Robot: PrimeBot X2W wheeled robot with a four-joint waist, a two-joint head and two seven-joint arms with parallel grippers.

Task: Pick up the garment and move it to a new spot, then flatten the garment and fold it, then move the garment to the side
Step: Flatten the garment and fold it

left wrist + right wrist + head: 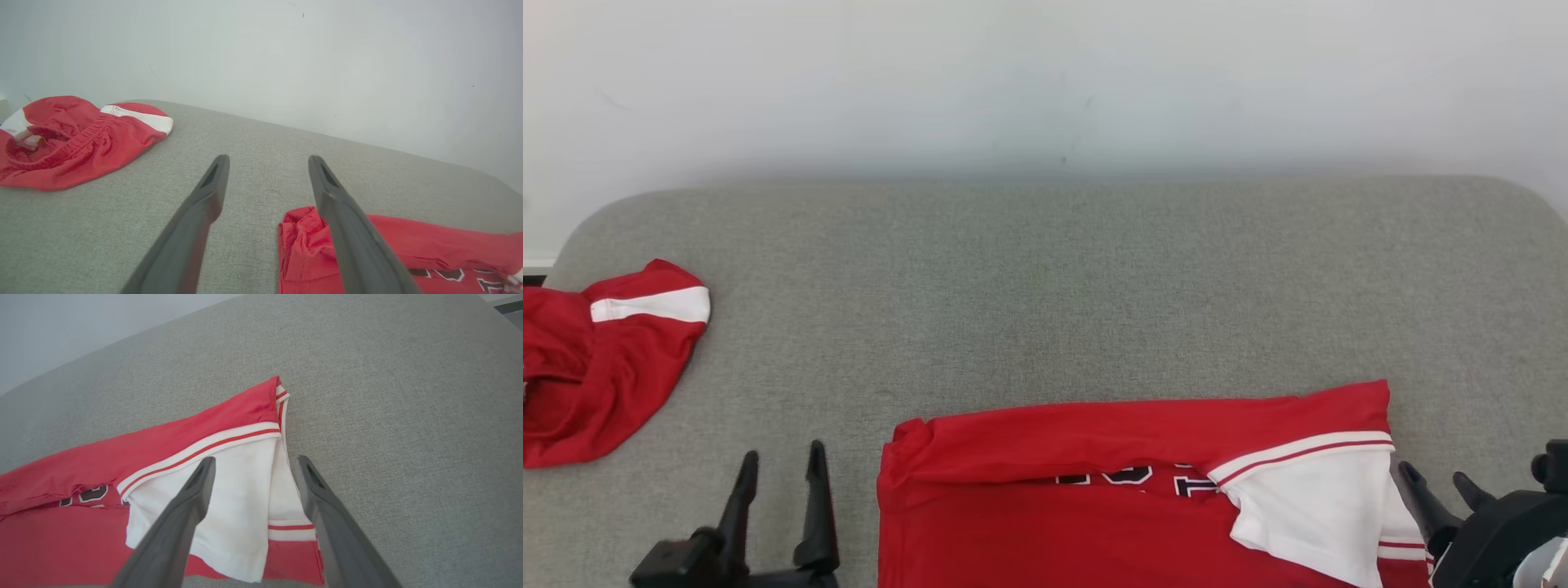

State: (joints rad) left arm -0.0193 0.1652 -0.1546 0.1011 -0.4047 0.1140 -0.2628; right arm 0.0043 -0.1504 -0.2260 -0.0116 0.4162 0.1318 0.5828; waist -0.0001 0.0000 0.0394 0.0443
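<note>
- The red garment (1094, 506) lies partly folded on the grey cushion (1045, 286), toward 5 o'clock in the head view.
- The left gripper (783, 453), at 7 o'clock, has its fingers spread and holds nothing, just beside the garment's left edge.
- The right gripper (1432, 474), at 4 o'clock, has its fingers parted by the white sleeve (1307, 506) and grips nothing.
- A second red piece (605, 367) lies at 9 o'clock, well apart.

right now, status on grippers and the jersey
Left gripper open, empty. Right gripper open, by white sleeve. Jersey partly folded. Red shorts far left, not blocking.
</note>
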